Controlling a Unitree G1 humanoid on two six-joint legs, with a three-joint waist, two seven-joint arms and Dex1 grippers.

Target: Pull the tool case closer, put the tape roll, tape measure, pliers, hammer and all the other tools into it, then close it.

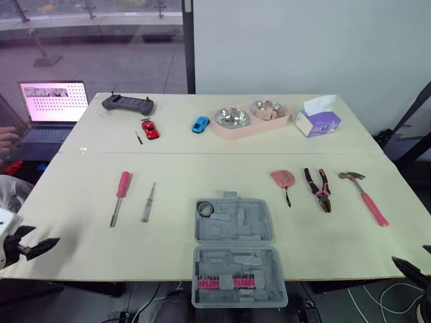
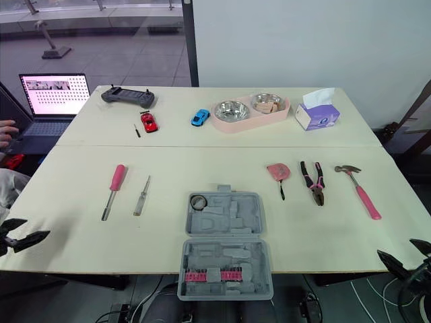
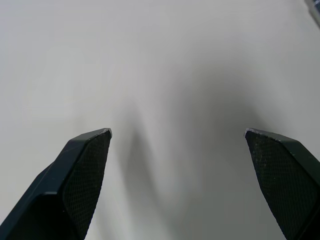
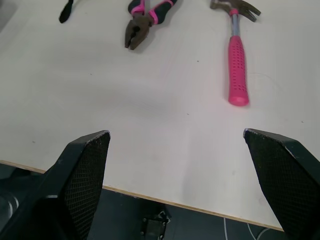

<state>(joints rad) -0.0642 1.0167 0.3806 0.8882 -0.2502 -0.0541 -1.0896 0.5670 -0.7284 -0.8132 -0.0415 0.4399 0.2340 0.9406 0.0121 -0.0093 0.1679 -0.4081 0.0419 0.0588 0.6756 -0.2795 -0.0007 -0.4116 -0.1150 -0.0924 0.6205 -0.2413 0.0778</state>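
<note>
The grey tool case [image 1: 234, 250] lies open at the table's near edge, its lid half overhanging, with a black tape roll [image 1: 205, 208] in its far left corner. Right of it lie a pink tape measure [image 1: 283, 179], pink-handled pliers [image 1: 317, 188] and a pink hammer [image 1: 364, 196]. On the left rest a pink screwdriver [image 1: 120, 195] and a small clear-handled screwdriver [image 1: 147, 202]. My left gripper [image 1: 32, 247] is open off the table's left front corner. My right gripper [image 2: 403, 260] is open beyond the right front corner, with pliers [image 4: 145, 19] and hammer [image 4: 236, 55] ahead of it.
The far table holds a black controller [image 1: 128, 103], a red toy car [image 1: 149, 128], a blue toy car [image 1: 200, 124], a pink tray with two metal bowls [image 1: 250, 118] and a tissue box [image 1: 318, 118]. A laptop [image 1: 48, 111] sits off the left, a person's hand at it.
</note>
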